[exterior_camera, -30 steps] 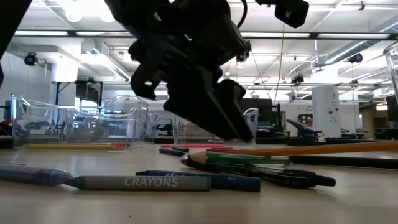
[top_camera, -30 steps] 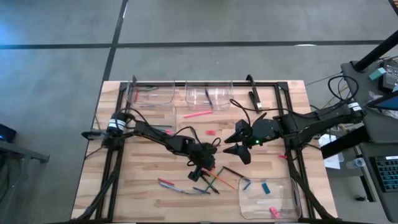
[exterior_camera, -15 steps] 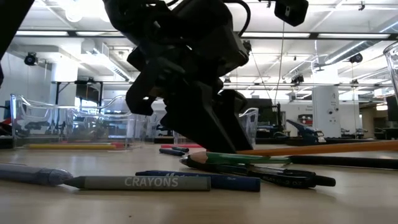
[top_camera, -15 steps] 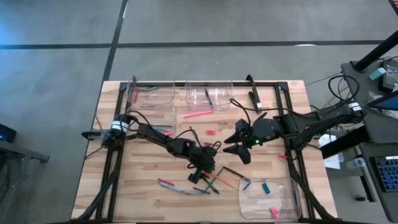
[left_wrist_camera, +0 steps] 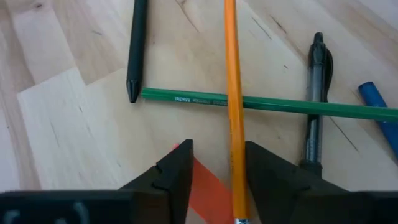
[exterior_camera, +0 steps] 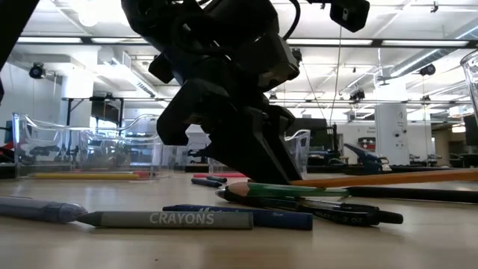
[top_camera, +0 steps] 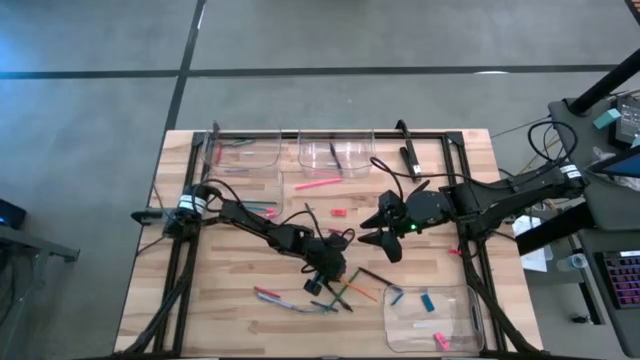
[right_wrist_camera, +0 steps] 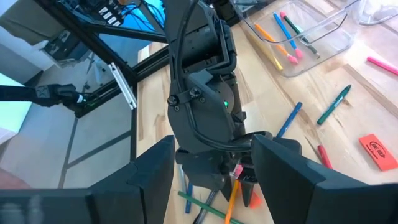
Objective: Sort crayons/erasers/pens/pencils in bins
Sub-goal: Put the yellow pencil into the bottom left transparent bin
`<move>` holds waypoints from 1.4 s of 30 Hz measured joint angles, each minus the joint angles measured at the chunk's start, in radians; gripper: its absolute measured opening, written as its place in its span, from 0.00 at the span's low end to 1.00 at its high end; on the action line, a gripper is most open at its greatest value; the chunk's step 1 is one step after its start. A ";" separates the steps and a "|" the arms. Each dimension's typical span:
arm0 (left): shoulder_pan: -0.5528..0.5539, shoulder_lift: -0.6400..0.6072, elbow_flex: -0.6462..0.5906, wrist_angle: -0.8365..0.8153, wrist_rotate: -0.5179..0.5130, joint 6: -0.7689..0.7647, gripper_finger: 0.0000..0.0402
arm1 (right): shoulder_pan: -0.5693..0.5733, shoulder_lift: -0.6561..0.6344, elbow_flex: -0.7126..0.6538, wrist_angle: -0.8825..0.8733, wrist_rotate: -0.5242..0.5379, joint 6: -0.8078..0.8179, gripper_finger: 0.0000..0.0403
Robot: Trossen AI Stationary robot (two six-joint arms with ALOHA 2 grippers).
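Since the earlier frame, left gripper (left_wrist_camera: 214, 163) has descended onto the pile, fingers narrowed above a red-orange eraser (left_wrist_camera: 208, 190). An orange pencil (left_wrist_camera: 233, 93) lies between them. Right gripper (top_camera: 380, 240) hovers nearby, fingers spread, empty.

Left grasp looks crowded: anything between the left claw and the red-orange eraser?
Yes: the eraser lies below the open left claw's fingers. But an orange pencil runs through their gap, right beside the eraser, so closing would likely catch only the pencil. The right claw waits mid-table.

Lab/workshop: strip lights (exterior_camera: 418, 52), concrete floor (top_camera: 400, 35), monitor (right_wrist_camera: 15, 102).
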 joint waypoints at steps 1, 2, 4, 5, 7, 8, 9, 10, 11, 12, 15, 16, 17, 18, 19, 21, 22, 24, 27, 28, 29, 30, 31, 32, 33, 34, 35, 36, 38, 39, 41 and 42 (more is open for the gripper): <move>0.000 0.000 0.000 0.000 -0.001 0.000 0.28 | 0.000 0.000 0.000 0.000 0.000 0.000 0.50; -0.001 0.000 0.000 0.000 -0.003 -0.001 0.26 | 0.000 0.000 0.000 0.000 0.000 0.000 0.50; -0.002 0.000 0.001 -0.001 -0.006 -0.002 0.21 | 0.000 0.000 0.000 0.000 0.000 0.000 0.50; -0.003 0.000 0.001 -0.002 -0.007 -0.003 0.19 | 0.000 0.000 0.000 0.000 0.000 0.000 0.50; -0.004 0.000 0.003 -0.004 -0.006 -0.004 0.16 | 0.000 0.000 0.000 0.000 0.001 0.000 0.50; -0.005 0.000 0.003 -0.004 -0.006 -0.006 0.14 | 0.000 0.000 0.000 0.000 0.004 0.000 0.50; -0.006 0.000 0.004 -0.006 -0.004 -0.007 0.13 | 0.000 0.000 0.000 0.000 0.009 0.000 0.50; -0.007 0.000 0.004 -0.007 -0.001 -0.008 0.11 | 0.000 0.000 0.000 0.000 0.010 0.000 0.50; -0.008 0.000 0.004 -0.008 0.001 -0.008 0.10 | 0.000 0.000 0.000 0.000 0.011 0.000 0.50; -0.009 0.000 0.004 -0.010 0.002 -0.009 0.08 | 0.000 0.000 0.000 0.000 0.012 0.000 0.50; -0.010 -0.011 0.003 -0.024 0.008 -0.014 0.03 | 0.000 0.000 0.000 0.000 0.014 0.003 0.50; -0.010 -0.020 0.003 -0.029 0.008 -0.026 0.02 | 0.000 0.000 0.000 0.000 0.015 0.007 0.50; -0.010 -0.026 0.005 -0.031 0.008 -0.038 0.02 | 0.000 0.000 0.000 0.000 0.015 0.008 0.50; -0.010 -0.033 0.011 -0.034 0.009 -0.055 0.02 | 0.000 0.000 0.000 0.000 0.015 0.009 0.50; -0.007 -0.045 0.014 -0.034 0.009 -0.065 0.03 | 0.000 0.000 0.000 0.001 0.015 0.008 0.50; -0.004 -0.071 0.017 -0.037 0.008 -0.070 0.03 | 0.000 0.000 0.000 0.002 0.015 0.008 0.50; -0.001 -0.089 0.017 -0.047 0.007 -0.071 0.03 | 0.000 0.000 0.000 0.004 0.015 0.008 0.50; 0.007 -0.123 0.015 -0.065 -0.001 -0.071 0.03 | 0.000 0.000 0.000 0.007 0.015 0.008 0.50; 0.023 -0.188 0.011 -0.156 -0.047 -0.071 0.03 | 0.000 0.000 0.000 0.016 0.015 0.002 0.50; 0.032 -0.211 0.011 -0.186 -0.069 -0.067 0.03 | 0.000 0.000 0.000 0.024 0.016 0.000 0.50; 0.040 -0.236 0.011 -0.225 -0.086 -0.061 0.03 | 0.000 0.000 0.000 0.030 0.016 -0.004 0.50; 0.050 -0.263 0.010 -0.276 -0.104 -0.059 0.03 | 0.000 0.000 0.000 0.031 0.016 -0.005 0.50; 0.062 -0.287 0.009 -0.320 -0.119 -0.057 0.03 | 0.000 0.000 0.000 0.035 0.016 -0.008 0.50; 0.074 -0.315 0.009 -0.353 -0.130 -0.057 0.03 | 0.000 0.000 0.000 0.042 0.017 -0.009 0.50; 0.085 -0.346 0.009 -0.397 -0.138 -0.057 0.03 | 0.000 0.000 0.000 0.043 0.017 -0.015 0.50; 0.096 -0.378 0.008 -0.443 -0.144 -0.058 0.03 | 0.000 0.000 -0.001 0.043 0.017 -0.019 0.50; 0.106 -0.414 0.008 -0.478 -0.150 -0.060 0.03 | 0.000 0.000 -0.001 0.049 0.017 -0.020 0.50; 0.114 -0.454 0.008 -0.508 -0.159 -0.060 0.03 | 0.000 0.000 -0.001 0.050 0.017 -0.023 0.50; 0.127 -0.536 0.008 -0.583 -0.193 -0.060 0.03 | 0.000 0.000 -0.001 0.049 0.018 -0.035 0.50; 0.135 -0.577 0.008 -0.621 -0.211 -0.059 0.03 | 0.000 0.000 -0.001 0.051 0.018 -0.045 0.50; 0.150 -0.656 0.001 -0.692 -0.252 -0.060 0.03 | 0.000 0.000 -0.001 0.050 0.018 -0.053 0.50; 0.163 -0.693 -0.008 -0.737 -0.272 -0.060 0.03 | 0.000 0.002 -0.001 0.051 0.019 -0.054 0.50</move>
